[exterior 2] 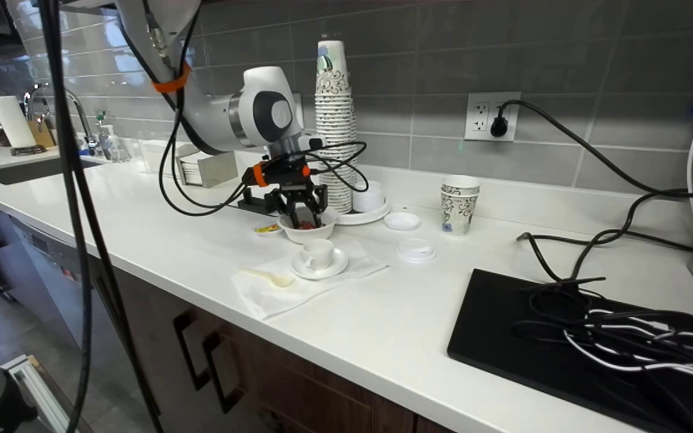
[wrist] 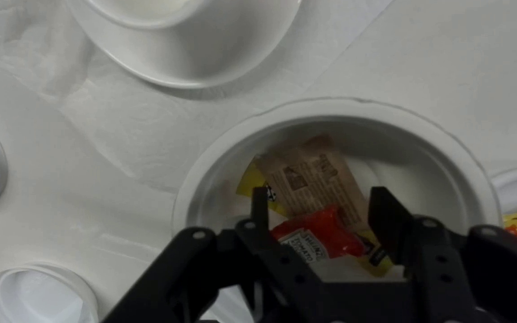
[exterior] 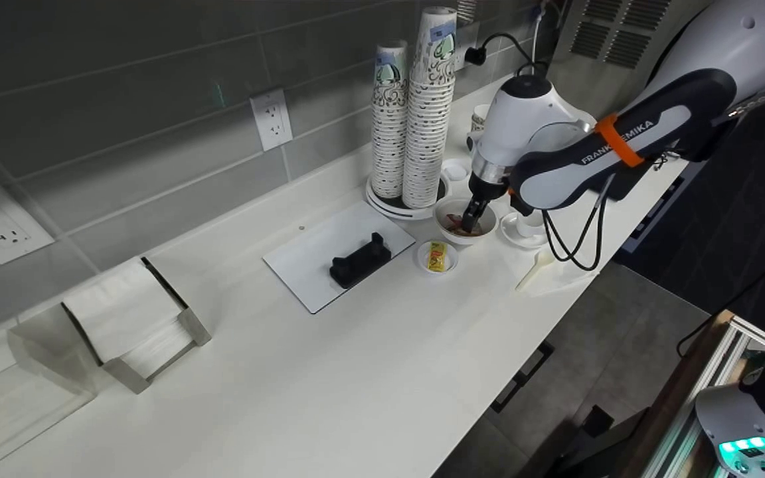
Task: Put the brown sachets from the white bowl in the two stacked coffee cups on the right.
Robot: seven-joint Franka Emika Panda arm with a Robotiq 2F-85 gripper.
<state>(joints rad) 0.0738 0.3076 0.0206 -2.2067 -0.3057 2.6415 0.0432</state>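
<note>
Brown sachet [wrist: 314, 179] partly covered, teacup [wrist: 148, 11] cropped

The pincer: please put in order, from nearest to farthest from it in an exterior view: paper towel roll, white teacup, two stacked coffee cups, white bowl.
1. White bowl: the pincer reaches inside it.
2. White teacup: on its saucer, in front of the bowl.
3. Two stacked coffee cups: to the picture's right.
4. Paper towel roll: far left, near the sink.

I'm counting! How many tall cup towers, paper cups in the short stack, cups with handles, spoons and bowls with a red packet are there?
Tall cup towers: 2
Short-stack paper cups: 2
Cups with handles: 1
Spoons: 1
Bowls with a red packet: 1
Total: 7
</note>
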